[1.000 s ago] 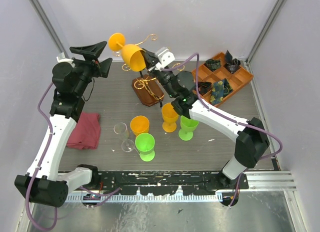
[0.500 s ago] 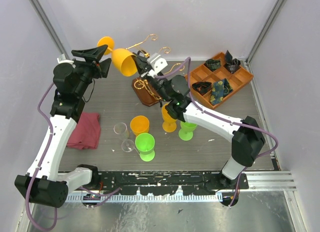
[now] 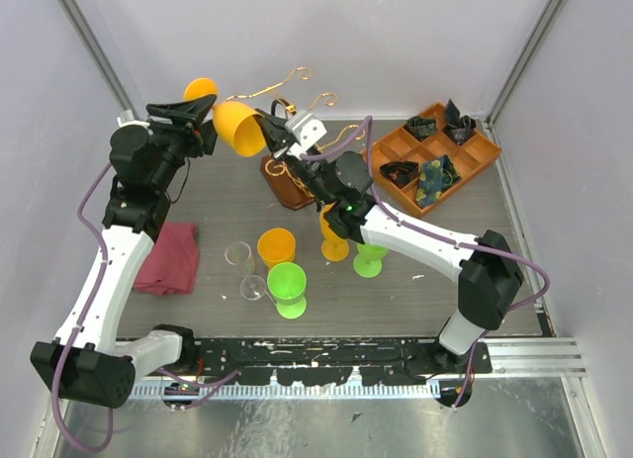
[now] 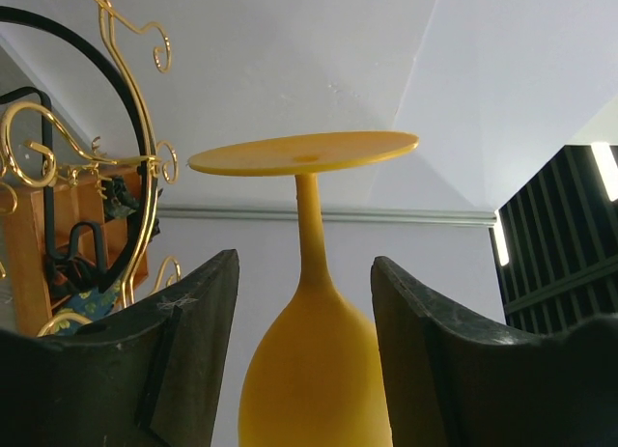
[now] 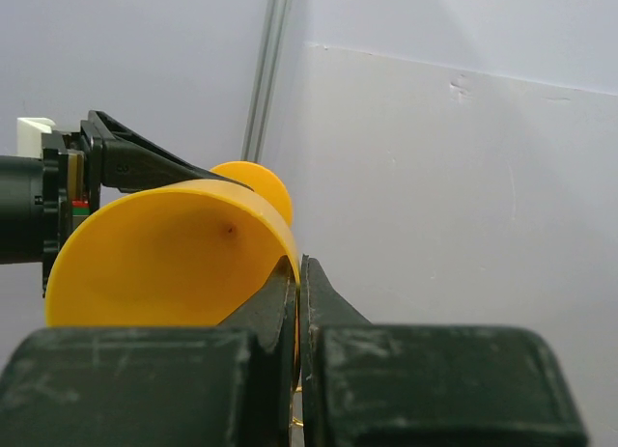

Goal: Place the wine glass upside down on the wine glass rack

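An orange wine glass (image 3: 237,129) is held in the air on its side, left of the wine glass rack. The rack has gold wire arms (image 3: 287,82) and a brown wooden base (image 3: 293,184). My right gripper (image 3: 265,137) is shut on the glass rim, which shows in the right wrist view (image 5: 299,268) with the bowl (image 5: 164,264). My left gripper (image 3: 203,115) is open, its fingers either side of the bowl and stem with gaps showing (image 4: 304,264). The glass foot (image 4: 304,153) points away from it. The rack's gold scrolls and dark hoop (image 4: 135,90) stand to the left.
On the table stand an orange glass (image 3: 336,228), two green glasses (image 3: 373,250) (image 3: 287,285), another orange one (image 3: 277,246) and two clear ones (image 3: 238,255). A red cloth (image 3: 168,257) lies at the left. An orange compartment tray (image 3: 440,156) is at the back right.
My right gripper has carried the orange glass to the left, away from the rack, until its bowl and stem lie between my left gripper's open fingers.
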You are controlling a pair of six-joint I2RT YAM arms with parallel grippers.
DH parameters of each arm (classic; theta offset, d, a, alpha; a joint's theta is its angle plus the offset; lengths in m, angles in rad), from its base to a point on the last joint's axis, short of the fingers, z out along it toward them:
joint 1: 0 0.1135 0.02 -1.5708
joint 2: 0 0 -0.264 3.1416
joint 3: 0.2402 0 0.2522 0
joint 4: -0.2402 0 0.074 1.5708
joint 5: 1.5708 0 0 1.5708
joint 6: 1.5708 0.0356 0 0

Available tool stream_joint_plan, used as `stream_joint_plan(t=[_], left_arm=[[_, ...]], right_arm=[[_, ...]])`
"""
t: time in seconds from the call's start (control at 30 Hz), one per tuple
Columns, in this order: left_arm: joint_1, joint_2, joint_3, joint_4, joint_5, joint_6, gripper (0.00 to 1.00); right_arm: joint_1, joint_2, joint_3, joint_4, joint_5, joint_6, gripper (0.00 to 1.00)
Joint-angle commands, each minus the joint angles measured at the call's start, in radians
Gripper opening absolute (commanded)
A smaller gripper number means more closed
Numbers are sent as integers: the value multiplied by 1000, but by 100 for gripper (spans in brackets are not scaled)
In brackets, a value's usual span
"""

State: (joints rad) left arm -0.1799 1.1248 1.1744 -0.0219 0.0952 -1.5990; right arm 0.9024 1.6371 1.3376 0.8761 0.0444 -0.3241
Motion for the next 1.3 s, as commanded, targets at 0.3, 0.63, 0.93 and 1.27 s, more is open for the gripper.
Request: stream_joint_plan(t=[0.3,0.63,0.93,1.27], left_arm=[[-4,14,-4,7,-1,-1,52],[-3,32,14,-2,9,16,38],[-4,57,16,15,31,24,25],[-4,102,28,56,51,40,16]], right_arm=[[38,-7,34,74,27,-56,0],[70,16,48,71,113,-148,1],[80,16,41,76,132,-168,1],[81,-13,9,80,108,-172,1]])
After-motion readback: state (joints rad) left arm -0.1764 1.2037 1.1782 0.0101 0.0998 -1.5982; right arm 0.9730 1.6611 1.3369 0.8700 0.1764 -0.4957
